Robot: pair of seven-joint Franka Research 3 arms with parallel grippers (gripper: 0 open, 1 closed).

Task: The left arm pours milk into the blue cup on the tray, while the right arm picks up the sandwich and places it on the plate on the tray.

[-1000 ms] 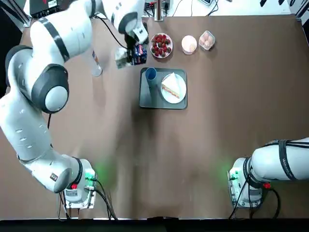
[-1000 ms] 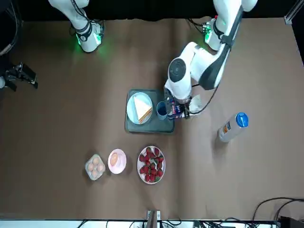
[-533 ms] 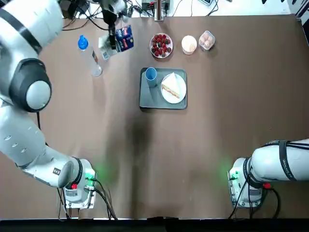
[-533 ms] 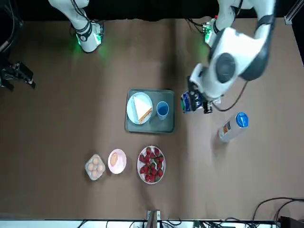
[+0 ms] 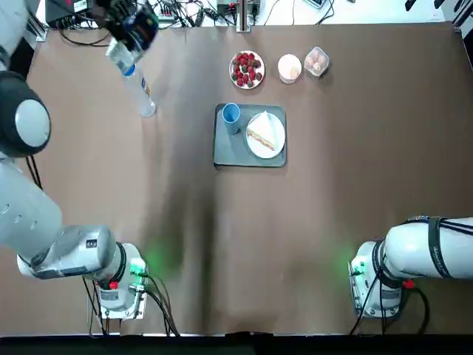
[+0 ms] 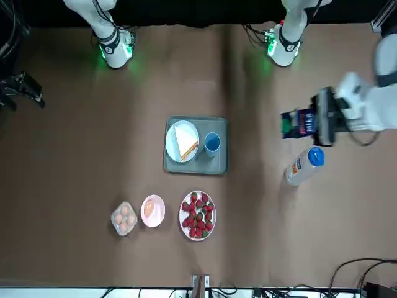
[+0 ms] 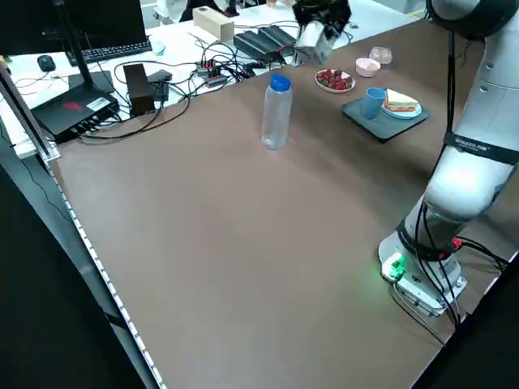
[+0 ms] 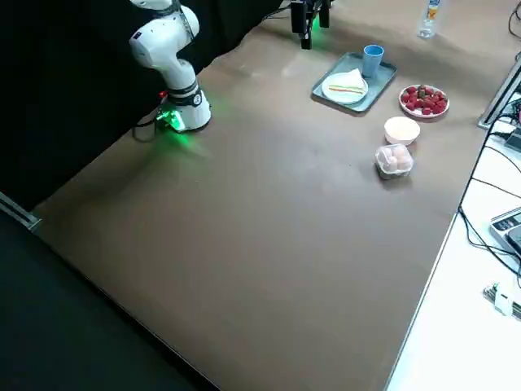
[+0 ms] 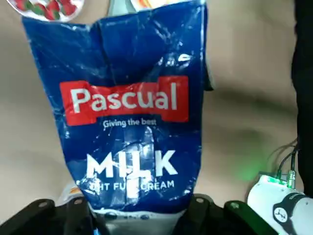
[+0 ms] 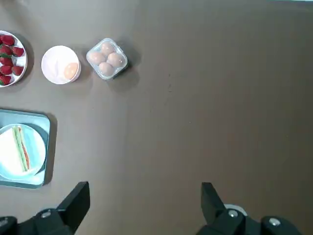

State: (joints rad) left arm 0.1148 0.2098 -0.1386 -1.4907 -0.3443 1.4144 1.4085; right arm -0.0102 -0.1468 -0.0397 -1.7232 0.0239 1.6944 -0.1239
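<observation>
The blue cup (image 5: 230, 113) stands upright on the grey tray (image 5: 228, 151), beside a white plate (image 5: 275, 140) that carries the sandwich (image 5: 261, 134). My left gripper (image 6: 319, 118) is shut on the blue milk carton (image 6: 296, 123) and holds it in the air, far to the robot's left of the tray and above the water bottle. The carton (image 9: 132, 112) fills the left wrist view. My right gripper (image 10: 144, 210) is open with nothing between its fingers, high above the table at the robot's right, well away from the tray.
A clear water bottle (image 5: 140, 92) with a blue cap stands left of the tray. Behind the tray sit a plate of strawberries (image 5: 247, 69), a small bowl (image 5: 289, 67) and a box of eggs (image 5: 316, 61). Cables and boxes (image 7: 219, 32) lie past the far table edge.
The left arm has swung the milk carton from beside the blue cup out to the left, above the water bottle. The cup, sandwich and right arm stay put.
</observation>
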